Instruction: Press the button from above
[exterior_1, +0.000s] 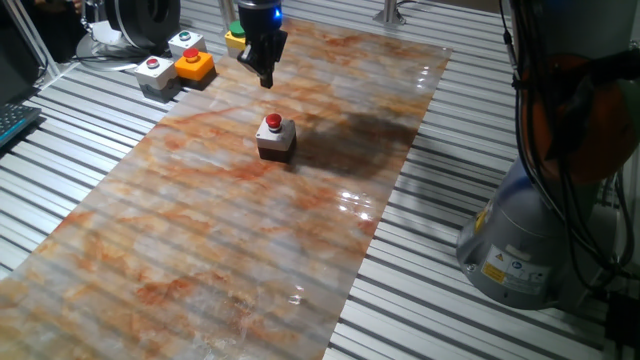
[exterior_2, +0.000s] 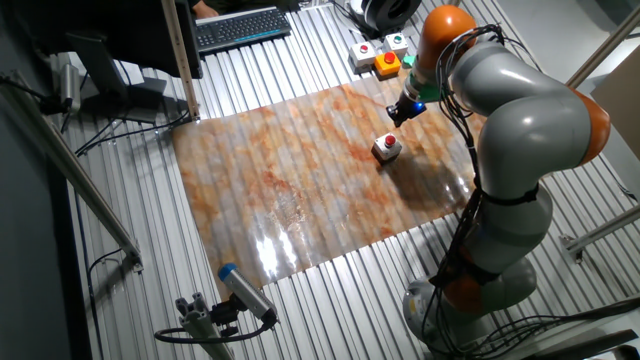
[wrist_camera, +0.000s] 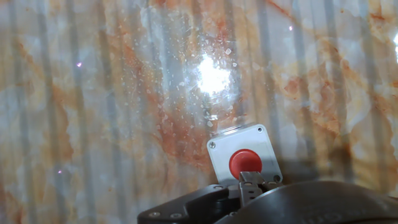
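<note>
One fixed view: 1 arm, 1 claw (exterior_1: 265, 76) hanging above the marbled sheet (exterior_1: 200, 230) that covers part of the slatted bench (exterior_1: 440, 250). Claw tip sits up and behind the button (exterior_1: 274, 123), not touching it. Can't tell if the fingers are apart or together; they read as 1 dark wedge. Button = small round red cap on a little square box, pale grey top, dark brown base, standing alone on the sheet. 4 other button boxes at the back: light-grey box w/ red cap (exterior_1: 155, 73), orange box w/ red cap (exterior_1: 194, 65), pale box w/ green cap (exterior_1: 185, 42), yellow box w/ green cap (exterior_1: 236, 38). Grey robot base (exterior_1: 520, 240) at right carries a yellow warning sticker and a white label, text too small to read.

Other fixed view: same count, 1 button (exterior_2: 387, 144) on the sheet's far side, claw (exterior_2: 404, 110) above and just beyond it. 3 of the boxes show near the arm; keyboard (exterior_2: 240, 28) at the top edge. No legible writing.

Hand view: button (wrist_camera: 245, 163) low and right of centre, grey plate w/ a screw in each visible corner, red cap in the middle. Dark claw parts (wrist_camera: 249, 186) overlap its lower edge. Finger gap not shown.
</note>
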